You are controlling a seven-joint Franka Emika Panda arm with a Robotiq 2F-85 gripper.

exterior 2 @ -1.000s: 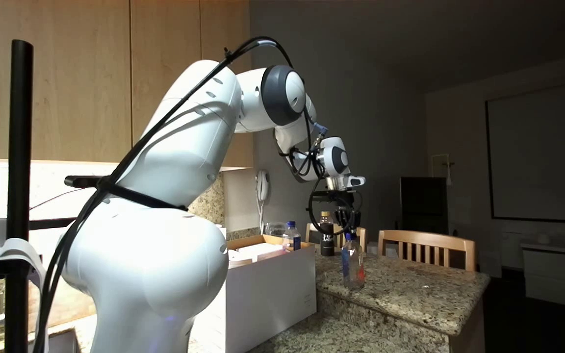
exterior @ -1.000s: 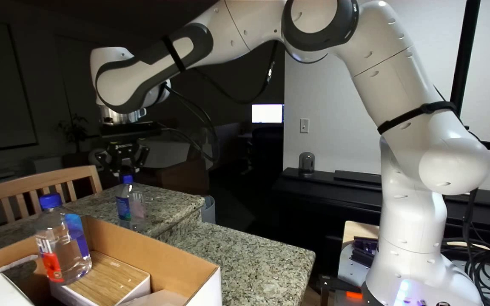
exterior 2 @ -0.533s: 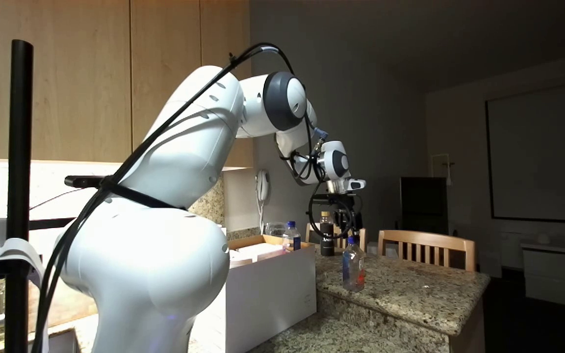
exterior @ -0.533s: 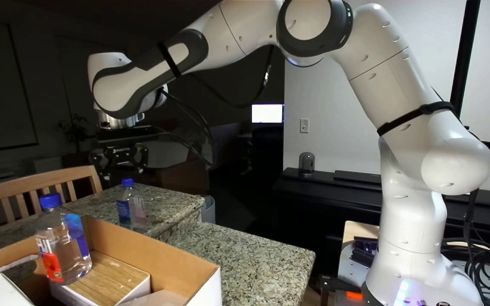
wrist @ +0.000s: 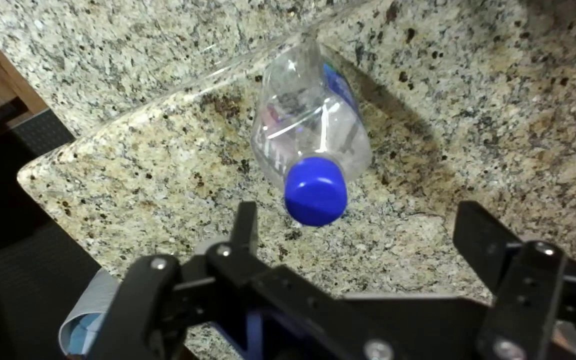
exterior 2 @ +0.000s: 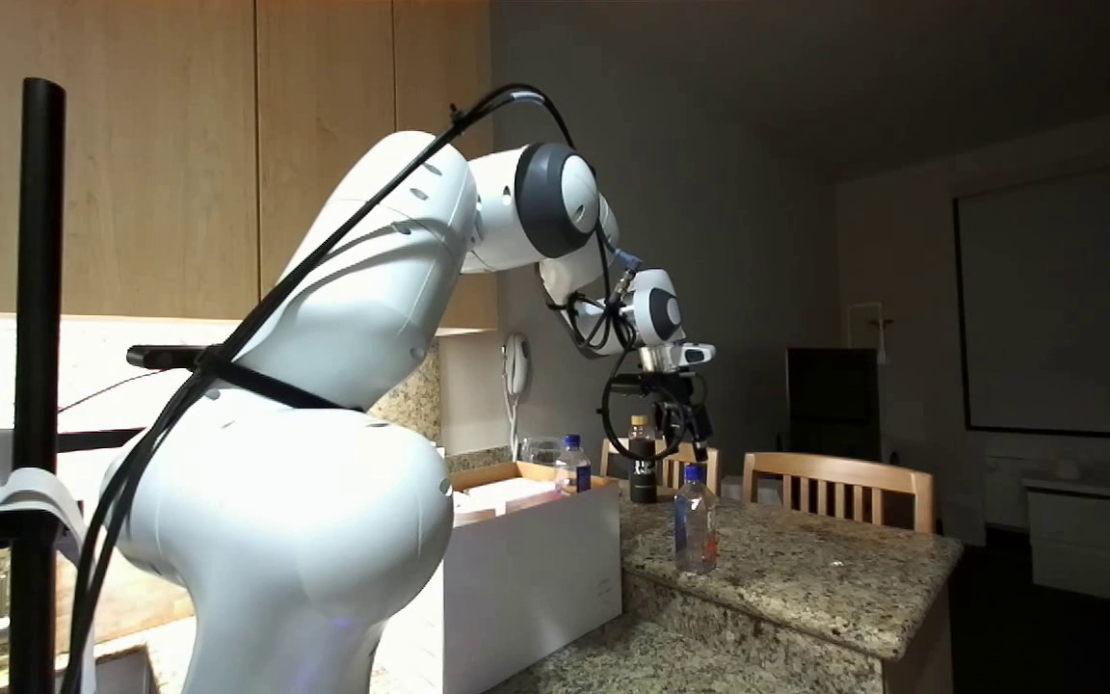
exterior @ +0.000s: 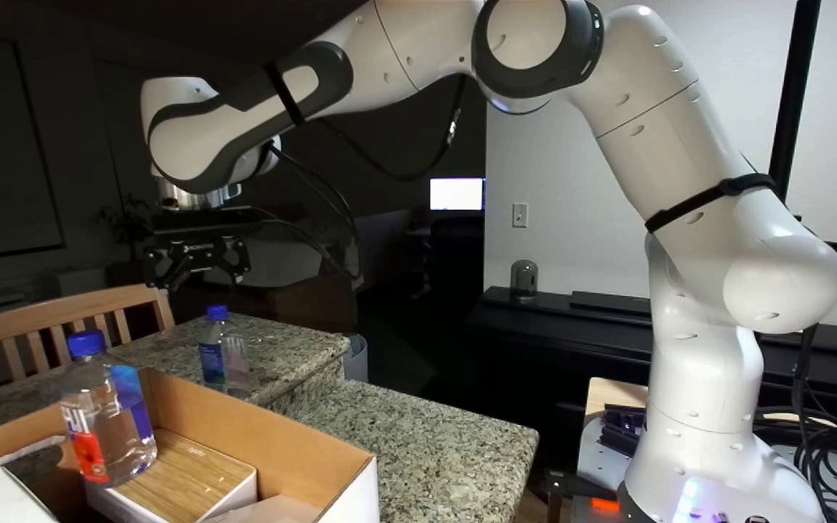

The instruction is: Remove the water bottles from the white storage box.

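Observation:
One water bottle [exterior: 224, 357], clear with a blue cap, stands upright on the raised granite counter, close to its edge. The wrist view shows the same bottle [wrist: 313, 130] from above, its cap ahead of the fingertips and untouched. My gripper [exterior: 200, 282] hovers just over that cap, jaws spread wide with nothing between them. Another water bottle [exterior: 106, 421] with a blue cap and a red mark stands roughly upright inside the white storage box [exterior 2: 531, 578]; its upper part rises above the rim in both exterior views.
Inside the box lies a wood-topped block [exterior: 179, 472]. A dark bottle with a yellow cap [exterior 2: 643, 472] stands on the counter behind. Wooden chairs [exterior 2: 839, 472] line the far side. The raised counter [exterior 2: 806, 569] drops a step to a lower granite surface [exterior: 433, 450].
The jaws have come off the cap of the counter bottle and spread apart. The gripper has shifted slightly away and up, and the bottle stays standing on the counter.

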